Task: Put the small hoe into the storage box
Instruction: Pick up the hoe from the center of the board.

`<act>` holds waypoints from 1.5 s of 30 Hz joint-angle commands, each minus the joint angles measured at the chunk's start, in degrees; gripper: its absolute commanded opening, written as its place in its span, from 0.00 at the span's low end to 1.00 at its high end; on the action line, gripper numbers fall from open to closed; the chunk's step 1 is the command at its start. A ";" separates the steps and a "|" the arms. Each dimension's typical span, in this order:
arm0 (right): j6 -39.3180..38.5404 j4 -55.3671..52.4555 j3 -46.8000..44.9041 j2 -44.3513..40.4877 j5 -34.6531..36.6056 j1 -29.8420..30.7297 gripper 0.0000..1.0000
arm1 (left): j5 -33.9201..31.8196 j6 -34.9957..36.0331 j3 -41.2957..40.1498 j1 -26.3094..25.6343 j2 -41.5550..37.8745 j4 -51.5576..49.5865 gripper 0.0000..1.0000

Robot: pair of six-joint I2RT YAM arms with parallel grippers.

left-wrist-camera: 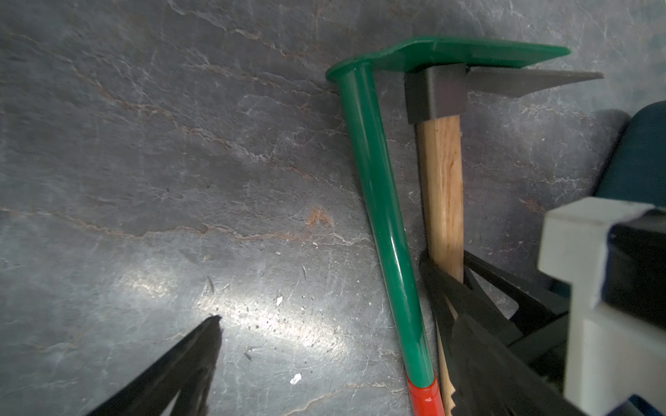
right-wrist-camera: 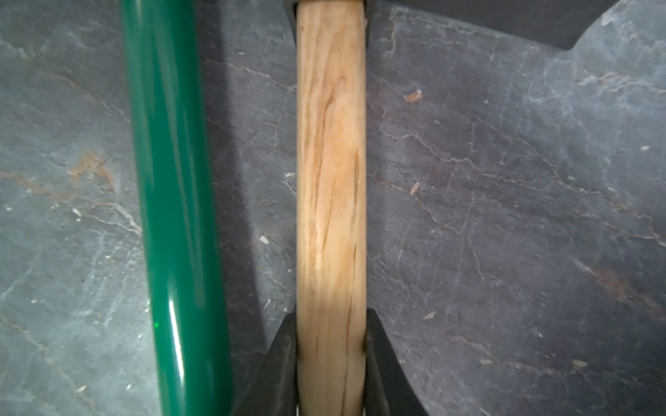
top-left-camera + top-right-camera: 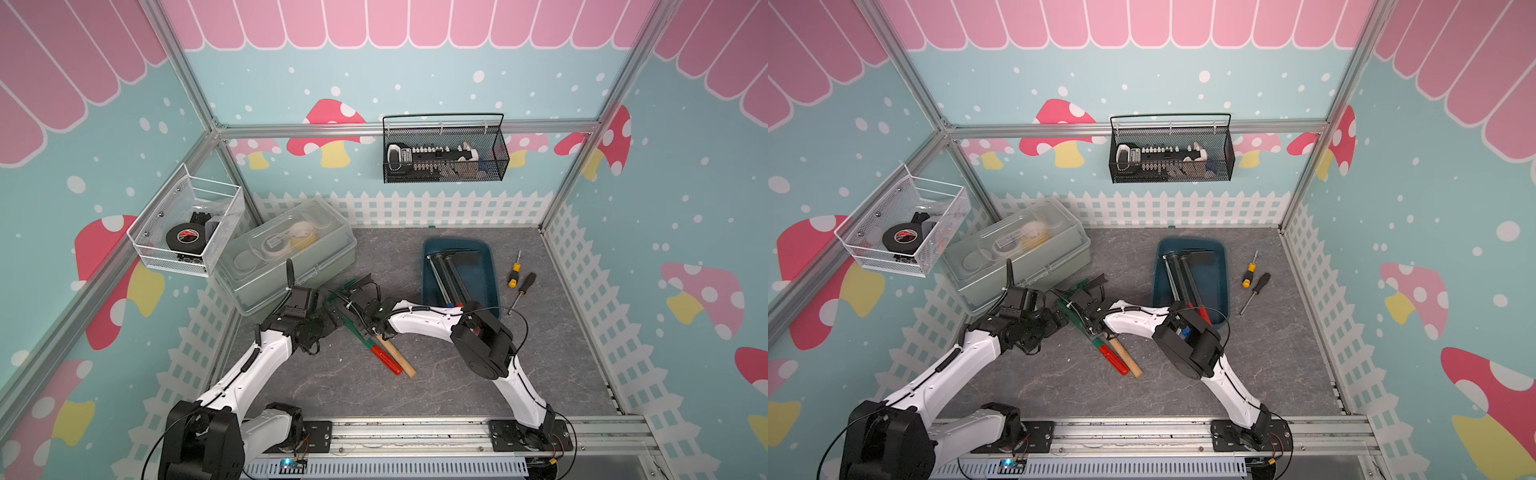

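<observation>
**Right pincer.** The right pincer [image 2: 331, 347] is closed on the small hoe [image 2: 331, 180]. In the right wrist view its two black fingers [image 2: 281, 363] press against opposite sides of the wooden handle. The grip point lies on the middle part of the handle.

**Left pincer.** The left pincer [image 3: 332, 316] is open. In the left wrist view one finger [image 1: 187, 360] stands well apart from both handles and grips nothing.

**Small hoe.** The small hoe [image 3: 399, 359] lies flat on the grey desk [image 3: 332, 386], outside the storage box [image 3: 484, 286]. It has a plain wooden handle and a dark grey head [image 1: 436, 97]. In both top views the right arm hides most of it; only the free end of the handle and part of the head show.

**Green hoe.** A green hoe [image 1: 382, 216] with a red grip [image 3: 388, 361] lies just beside the small hoe, the two handles nearly parallel. Its blade [image 1: 468, 52] overlaps the grey head in the left wrist view.

**Storage box.** The teal storage box [image 3: 1219, 286] sits on the desk toward the back, near the right arm's elbow. Two dark-handled hoes [image 3: 451, 278] lie in it side by side.

**Other items.** Two screwdrivers [image 3: 521, 284] lie on the desk just beside the storage box. A clear lidded box [image 3: 291, 257] stands at the desk's far left corner.
</observation>
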 commanded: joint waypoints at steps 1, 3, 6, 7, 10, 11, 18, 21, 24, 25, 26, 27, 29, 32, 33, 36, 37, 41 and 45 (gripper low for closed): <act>-0.44 -1.26 -0.71 -3.08 3.06 -0.45 0.13 | -0.65 -0.53 -0.38 0.47 0.03 -0.72 0.99; -0.70 -1.28 -1.01 -4.01 3.08 -0.64 0.11 | -0.50 -0.53 -0.31 0.49 0.03 -0.68 0.99; -0.92 -1.31 -1.58 -5.45 2.84 -0.98 0.09 | -0.28 -0.42 -0.29 0.54 -0.16 -0.77 0.99; -1.00 -1.35 -1.70 -5.81 2.73 -1.09 0.09 | -0.36 -0.41 -0.29 0.52 -0.21 -0.77 0.99; -1.35 -1.90 -1.78 -6.95 2.78 -1.31 0.06 | -0.32 -0.55 -0.13 0.53 0.07 -0.68 0.99; -1.45 -2.38 -1.63 -7.27 2.88 -1.35 0.06 | -0.21 -0.53 -0.05 0.50 0.24 -0.77 0.99; -1.88 -4.90 -1.10 -9.69 3.76 -1.48 0.05 | 0.12 -0.73 0.15 0.53 0.82 -0.39 0.99; -1.97 -5.89 -0.61 -10.33 4.11 -1.53 0.04 | 0.18 -0.90 -0.09 0.52 0.82 -0.24 0.99; -1.97 -6.70 -0.40 -11.20 4.38 -1.56 0.03 | 0.25 -0.88 -0.29 0.53 0.78 -0.08 0.99; -1.99 -6.90 -0.39 -11.55 4.47 -1.53 0.02 | 0.20 -0.96 -0.27 0.54 0.74 -0.05 0.99; -2.06 -7.19 -0.39 -11.83 4.56 -1.53 0.02 | 0.23 -0.99 -0.38 0.55 0.73 -0.04 0.99; -2.11 -7.51 -0.24 -12.26 4.74 -1.57 0.02 | 0.22 -1.10 -0.38 0.53 0.73 0.07 0.99; -2.24 -8.11 -0.12 -12.79 5.00 -1.57 0.02 | 0.42 -1.12 -0.46 0.48 0.82 0.27 0.99; -2.40 -8.60 0.02 -13.76 5.66 -1.61 0.02 | 0.69 -1.28 -0.46 0.53 0.90 0.53 0.99; -2.50 -8.67 0.00 -14.12 5.86 -1.61 0.02 | 0.77 -1.26 -0.38 0.52 0.99 0.55 0.99; -2.67 -9.07 -0.07 -15.09 6.22 -1.61 0.01 | 0.71 -1.15 -0.42 0.53 0.98 0.60 0.99; -2.68 -9.17 -0.02 -15.38 6.36 -1.60 0.01 | 0.69 -1.15 -0.46 0.53 0.99 0.64 0.99; -3.16 -9.42 0.16 -16.27 6.83 -1.62 0.01 | 0.94 -1.45 -0.64 0.51 1.20 1.02 0.99; -3.81 -10.15 0.68 -16.87 7.46 -1.61 0.00 | 1.26 -1.55 -0.64 0.53 1.43 1.26 0.99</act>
